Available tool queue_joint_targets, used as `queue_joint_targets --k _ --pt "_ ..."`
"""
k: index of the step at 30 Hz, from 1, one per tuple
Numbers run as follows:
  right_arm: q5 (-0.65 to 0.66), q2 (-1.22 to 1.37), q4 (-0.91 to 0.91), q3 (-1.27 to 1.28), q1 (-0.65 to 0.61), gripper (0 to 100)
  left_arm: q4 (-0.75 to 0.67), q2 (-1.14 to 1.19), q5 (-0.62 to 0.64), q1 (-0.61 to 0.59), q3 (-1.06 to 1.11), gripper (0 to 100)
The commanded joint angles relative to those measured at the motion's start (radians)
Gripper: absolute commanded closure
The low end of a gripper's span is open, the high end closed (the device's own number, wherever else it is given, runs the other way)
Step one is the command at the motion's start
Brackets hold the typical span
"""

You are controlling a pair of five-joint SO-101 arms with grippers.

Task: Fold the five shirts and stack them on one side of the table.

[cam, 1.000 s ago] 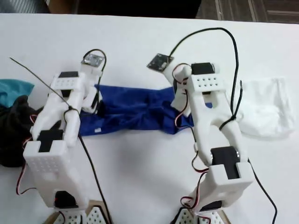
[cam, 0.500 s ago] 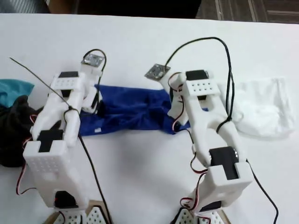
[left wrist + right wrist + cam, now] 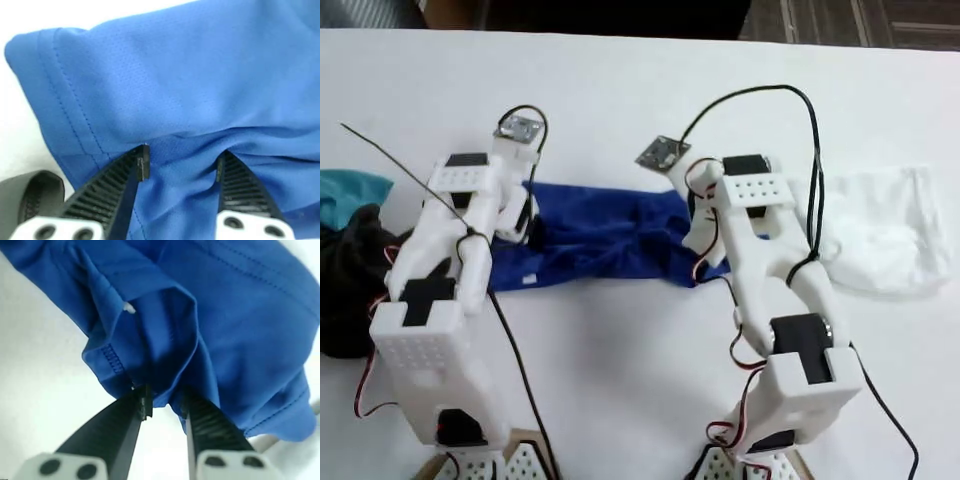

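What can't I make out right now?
High view: both ends of the blue shirt are covered by the left arm and right arm.
High view: the dark shirt and teal shirt are cut off by the left edge.
Wrist views: blue shirt's outline runs past the edges.

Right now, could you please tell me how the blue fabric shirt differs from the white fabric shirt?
The blue fabric shirt lies drawn out in a long band between the arms; the white fabric shirt lies flat beyond the right arm. The right gripper pinches a fold of the blue one and the left gripper stands open over it; the white one lies untouched. Both rest on the white table.
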Motion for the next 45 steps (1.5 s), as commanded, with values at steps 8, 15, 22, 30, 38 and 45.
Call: queue_joint_targets --k 8,15,22,30,38,45 --pt "-0.011 0.137 -0.015 -0.017 0.013 91.4 -0.046 -0.008 -0.008 0.005 -0.001 77" --pt "-0.011 0.137 -0.01 -0.106 0.044 98.4 -0.046 -0.008 -0.008 0.005 -0.001 77" --pt "-0.009 0.137 0.124 -0.279 0.081 97.8 -0.046 -0.008 -0.008 0.005 -0.001 77" --pt "0.038 0.147 0.185 -0.443 0.081 97.8 -0.046 -0.008 -0.008 0.005 -0.001 77" --pt "0.068 0.162 0.019 -0.465 0.082 97.8 -0.046 -0.008 -0.008 0.005 -0.001 77" --pt "0.068 0.303 -0.107 -0.474 0.104 97.8 -0.046 -0.008 -0.008 0.005 -0.001 77"
